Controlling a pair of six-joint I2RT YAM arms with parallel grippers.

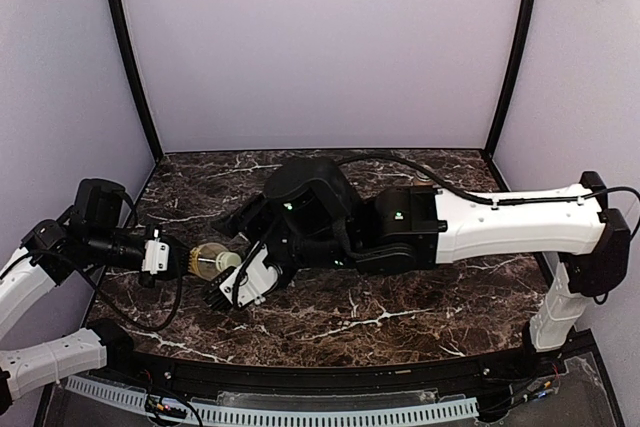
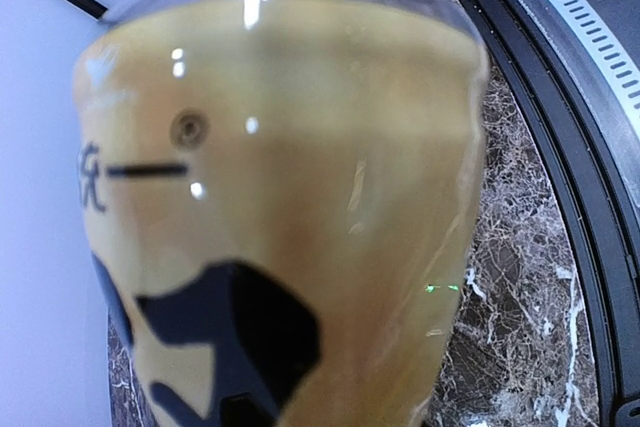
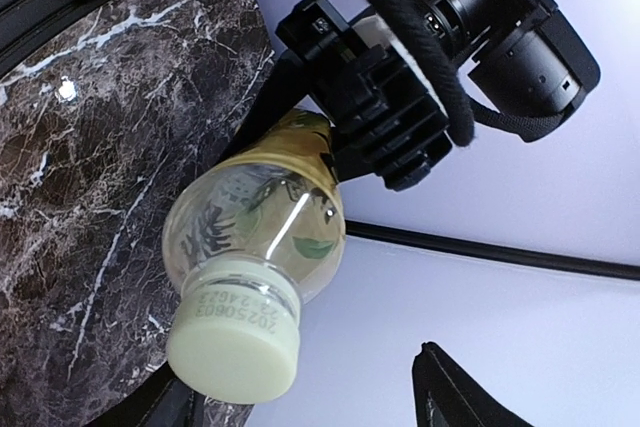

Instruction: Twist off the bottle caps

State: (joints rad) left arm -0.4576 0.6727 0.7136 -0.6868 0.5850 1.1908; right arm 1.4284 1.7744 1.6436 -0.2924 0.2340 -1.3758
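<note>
A yellow-labelled bottle hangs sideways above the marble table, with my left gripper shut on its body. Its pale green cap points right toward my right gripper. In the right wrist view the cap sits near my right gripper's open jaws. It lies close beside the left finger and well apart from the right finger. The black left gripper clamps the bottle behind its shoulder. The bottle's label fills the left wrist view and hides my fingers.
The dark marble table is bounded by purple walls and a black front rail. The right arm stretches across the middle of the table, and its black cable loops over it.
</note>
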